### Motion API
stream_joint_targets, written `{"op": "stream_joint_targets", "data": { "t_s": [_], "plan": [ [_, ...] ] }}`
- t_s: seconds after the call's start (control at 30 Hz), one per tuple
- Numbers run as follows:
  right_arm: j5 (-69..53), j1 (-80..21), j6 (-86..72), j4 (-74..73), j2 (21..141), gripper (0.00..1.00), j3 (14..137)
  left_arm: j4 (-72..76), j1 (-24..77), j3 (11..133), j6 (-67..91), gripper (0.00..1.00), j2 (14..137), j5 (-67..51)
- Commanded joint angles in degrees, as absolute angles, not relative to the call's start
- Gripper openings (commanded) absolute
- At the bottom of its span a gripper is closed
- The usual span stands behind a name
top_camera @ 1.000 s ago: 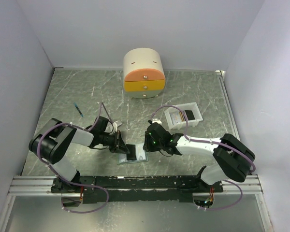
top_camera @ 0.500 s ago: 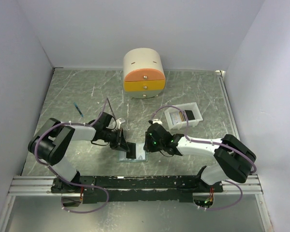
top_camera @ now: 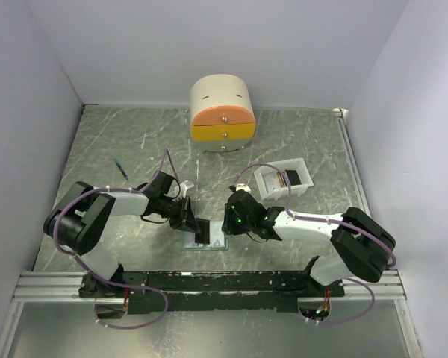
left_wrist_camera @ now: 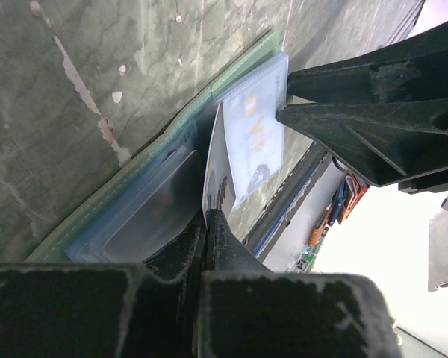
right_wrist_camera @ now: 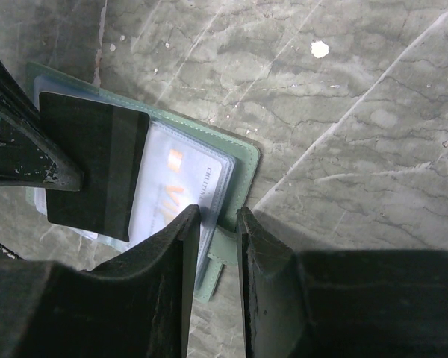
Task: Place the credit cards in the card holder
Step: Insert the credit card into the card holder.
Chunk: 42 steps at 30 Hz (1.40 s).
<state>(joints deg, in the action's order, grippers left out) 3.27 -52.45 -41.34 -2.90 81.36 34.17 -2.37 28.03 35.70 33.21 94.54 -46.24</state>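
The green worktop (top_camera: 119, 142) has a round drawer box (top_camera: 222, 112) at the back and a white tray (top_camera: 266, 186) with cards (top_camera: 288, 179) to the right. The wallet (right_wrist_camera: 243, 160) lies open near the front edge, and the right jaws, narrow, pinch its right edge. The left jaws are clamped on 1 dark card (right_wrist_camera: 93, 160), held over the wallet's pockets

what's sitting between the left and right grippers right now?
The open card holder, flat on the table, with a dark credit card pinched in the left gripper over it. Clearest in right wrist view.
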Motion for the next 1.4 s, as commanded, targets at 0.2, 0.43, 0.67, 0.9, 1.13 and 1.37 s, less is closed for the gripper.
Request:
{"op": "stream_joint_targets", "data": {
  "t_s": [0.2,0.43,0.67,0.9,1.13,1.37],
  "plan": [
    [3.0,-52.4,-40.9,-3.9,81.3,0.26,32.3,-0.9,28.6,33.8,31.5,0.07,93.0,-39.9],
    [3.2,-52.4,-41.2,-4.2,80.8,0.26,32.1,3.6,28.8,30.8,34.2,0.07,91.4,-42.6],
    [3.1,-52.4,-41.4,-4.1,80.9,0.26,32.6,7.0,29.8,28.7,36.3,0.07,91.9,-45.4],
    [2.6,-52.4,-41.5,-4.1,81.3,0.26,33.0,11.1,30.4,27.3,37.8,0.07,93.9,-45.9],
    [2.4,-52.5,-42.6,-3.5,81.0,0.25,32.7,13.7,30.8,26.9,41.0,0.07,93.9,-44.4],
    [3.4,-52.4,-43.9,-2.8,79.9,0.25,31.7,13.1,32.0,26.8,44.0,0.07,92.9,-41.8]
  ]
}}
